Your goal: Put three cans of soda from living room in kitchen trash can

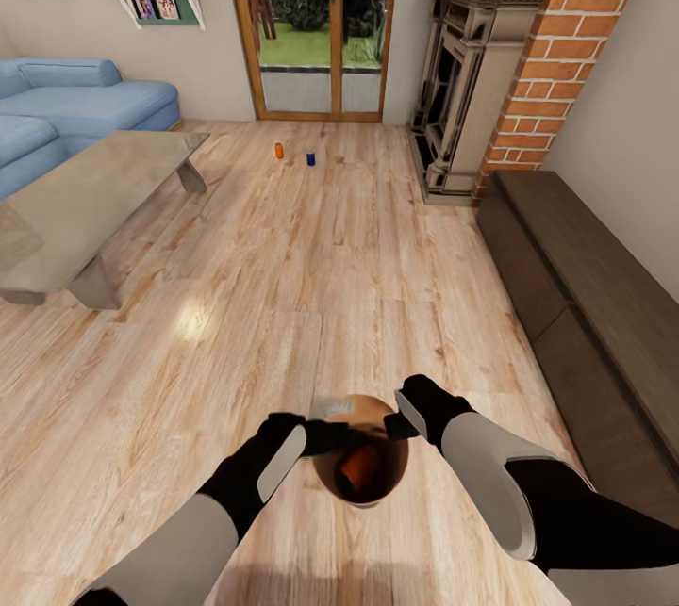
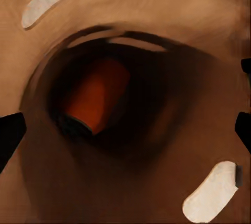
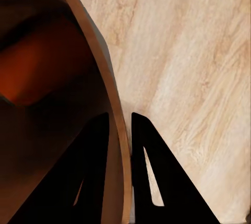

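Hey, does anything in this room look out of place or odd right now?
Yes. Two small soda cans, one orange and one blue, stand upright on the light wood floor near the glass doors. Another orange can lies tilted inside the round brown-lined bin, whose rim the right gripper pinches.

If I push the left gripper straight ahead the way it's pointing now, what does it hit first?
Probably the orange can lying inside the bin; the left wrist view looks straight into the opening, though depth is unclear.
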Robot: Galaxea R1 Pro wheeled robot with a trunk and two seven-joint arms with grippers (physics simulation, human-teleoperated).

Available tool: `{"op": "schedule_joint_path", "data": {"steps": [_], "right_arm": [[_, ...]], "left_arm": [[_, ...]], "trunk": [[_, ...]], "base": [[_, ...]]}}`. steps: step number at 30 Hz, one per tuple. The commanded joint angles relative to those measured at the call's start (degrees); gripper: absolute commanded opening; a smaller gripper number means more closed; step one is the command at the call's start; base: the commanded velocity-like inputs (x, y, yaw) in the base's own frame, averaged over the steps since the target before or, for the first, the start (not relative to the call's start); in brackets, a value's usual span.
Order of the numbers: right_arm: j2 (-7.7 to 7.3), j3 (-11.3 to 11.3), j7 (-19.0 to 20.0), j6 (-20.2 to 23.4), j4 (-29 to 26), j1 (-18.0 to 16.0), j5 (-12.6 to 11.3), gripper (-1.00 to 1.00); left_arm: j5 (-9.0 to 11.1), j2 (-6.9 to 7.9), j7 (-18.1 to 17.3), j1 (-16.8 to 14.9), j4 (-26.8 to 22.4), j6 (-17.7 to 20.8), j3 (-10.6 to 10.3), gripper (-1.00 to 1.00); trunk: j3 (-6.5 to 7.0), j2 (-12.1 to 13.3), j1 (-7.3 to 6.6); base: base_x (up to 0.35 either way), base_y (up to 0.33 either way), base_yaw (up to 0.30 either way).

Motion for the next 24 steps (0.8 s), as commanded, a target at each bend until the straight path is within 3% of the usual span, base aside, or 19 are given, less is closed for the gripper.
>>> {"op": "schedule_joint_path", "data": {"steps": [1,6,11,20,24], "right_arm": [[0.01,-0.65,0.07,-0.06,0.01,-0.01,-1.09,-1.0],[-0.11,-0.65,-0.23,-0.05,0.04,-0.01,-1.04,-1.0],[-0.32,-0.64,-0.33,-0.04,0.04,-0.01,-1.01,-1.0],[-0.85,-0.7,-0.26,-0.04,-0.03,-0.01,-1.01,-1.0],[-1.44,-0.7,-0.19,-0.09,-0.03,-0.01,-1.0,-1.0]], "left_arm": [[0.03,0.02,0.02,0.0,-1.25,0.9,0.06,1.0],[0.07,0.05,0.1,0.1,-5.67,3.92,0.25,1.0],[0.02,0.72,3.35,1.14,-12.77,8.93,0.43,1.0],[-0.1,2.74,5.29,1.5,-14.5,10.68,0.58,1.0],[-0.08,4.82,5.6,1.51,-14.43,10.77,0.64,1.0]], "trunk": [[0.0,0.0,0.0],[0.0,0.0,0.0],[0.0,0.0,0.0],[0.0,0.0,0.0],[0.0,0.0,0.0]], "base": [[0.0,0.0,0.0],[0.0,0.0,0.0],[0.0,0.0,0.0],[0.0,0.0,0.0],[0.0,0.0,0.0]]}}
